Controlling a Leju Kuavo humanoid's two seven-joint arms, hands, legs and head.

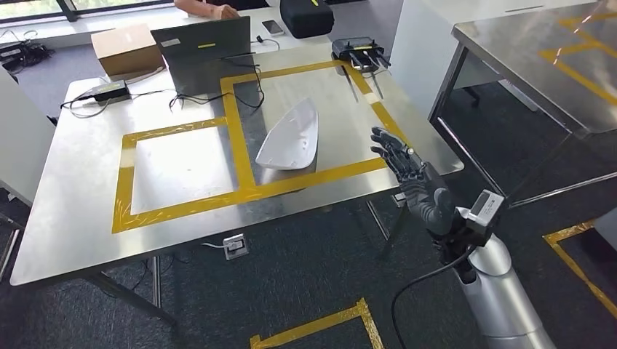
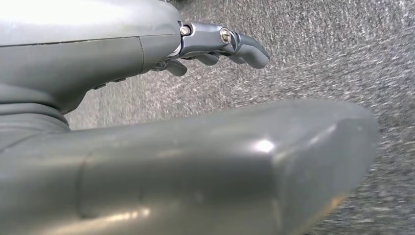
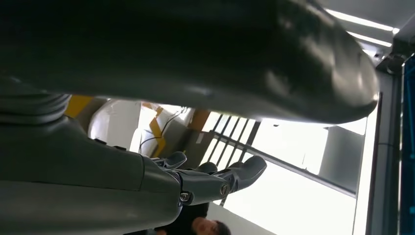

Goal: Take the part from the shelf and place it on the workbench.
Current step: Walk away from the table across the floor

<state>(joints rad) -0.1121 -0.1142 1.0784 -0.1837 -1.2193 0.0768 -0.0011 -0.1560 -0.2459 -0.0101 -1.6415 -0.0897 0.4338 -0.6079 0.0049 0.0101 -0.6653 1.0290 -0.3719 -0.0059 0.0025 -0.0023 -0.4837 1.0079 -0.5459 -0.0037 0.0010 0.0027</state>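
One white part (image 1: pixel 289 137) lying on the steel counter (image 1: pixel 80 218), inside the larger yellow-taped rectangle (image 1: pixel 240 131), near its front edge and just beside the tape strip dividing the two marked bays. Resting flat, free of any hand. Judged: placing step done, release completed, task at or near its end.

Right hand (image 1: pixel 407 171) raised at the counter's near right corner, apart from the part, fingers (image 1: pixel 389 149) spread and holding nothing. Left hand (image 2: pixel 147 112) hanging over grey carpet, fingers (image 2: pixel 235 44) loosely extended, nothing between them.

Next move, as judged: right arm to draw clear without brushing the part; no further grasp called for unless position inside the bay needs correcting.

Part itself: smooth, glossy white shell, elongated and leaf-shaped, tapering to a point at the far end, broader toward the near end, shallowly dished. Probably light and thin-walled; likely to slide on the polished steel if nudged.

Noted behind: laptop (image 1: pixel 204 51), cardboard box (image 1: pixel 125 48), trailing cables.
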